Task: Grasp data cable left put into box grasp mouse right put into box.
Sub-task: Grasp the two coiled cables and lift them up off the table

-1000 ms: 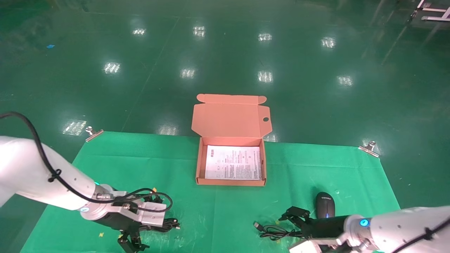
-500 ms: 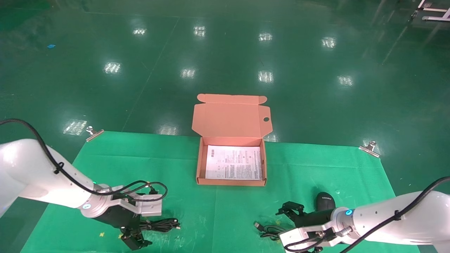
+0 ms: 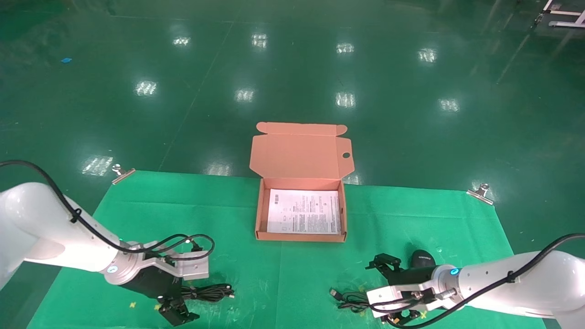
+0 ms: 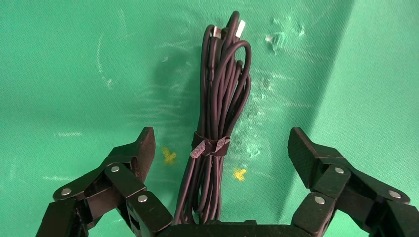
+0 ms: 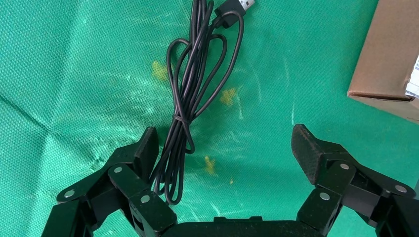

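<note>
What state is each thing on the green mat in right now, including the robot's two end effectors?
box: lid flap open, only a printed sheet inside.
data cable: bundled, tied at its middle, lying on the mat, ungrasped.
mouse: on the mat, cord loosely coiled beside it.
left end effector: open, straddling the data cable.
right end effector: open, above the cord.

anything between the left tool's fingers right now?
Yes. In the left wrist view the data cable lies on the green mat between the open left tool's fingers, its tie roughly midway, neither finger touching it.
</note>
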Robot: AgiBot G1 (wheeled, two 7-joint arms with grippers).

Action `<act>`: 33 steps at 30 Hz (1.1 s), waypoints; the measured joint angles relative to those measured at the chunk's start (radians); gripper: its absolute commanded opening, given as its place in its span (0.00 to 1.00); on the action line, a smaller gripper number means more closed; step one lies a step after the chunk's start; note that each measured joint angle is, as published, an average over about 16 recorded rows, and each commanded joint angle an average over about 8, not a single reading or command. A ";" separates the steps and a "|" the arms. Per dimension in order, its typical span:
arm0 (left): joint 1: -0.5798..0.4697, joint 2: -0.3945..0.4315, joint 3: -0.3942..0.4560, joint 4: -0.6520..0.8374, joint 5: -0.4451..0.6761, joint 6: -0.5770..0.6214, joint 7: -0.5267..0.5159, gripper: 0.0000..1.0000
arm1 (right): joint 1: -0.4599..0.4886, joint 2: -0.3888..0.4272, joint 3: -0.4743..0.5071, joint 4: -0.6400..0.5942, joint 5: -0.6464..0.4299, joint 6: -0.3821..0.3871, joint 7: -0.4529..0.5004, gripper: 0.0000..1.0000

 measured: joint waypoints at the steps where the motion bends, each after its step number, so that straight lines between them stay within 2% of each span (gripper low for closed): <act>1: -0.001 0.001 -0.001 0.005 -0.001 0.000 0.002 0.00 | 0.001 -0.001 0.001 -0.003 0.001 0.002 0.000 0.00; 33: 0.000 -0.002 0.000 -0.004 0.001 0.003 -0.001 0.00 | -0.001 0.001 0.001 0.004 0.000 0.001 0.000 0.00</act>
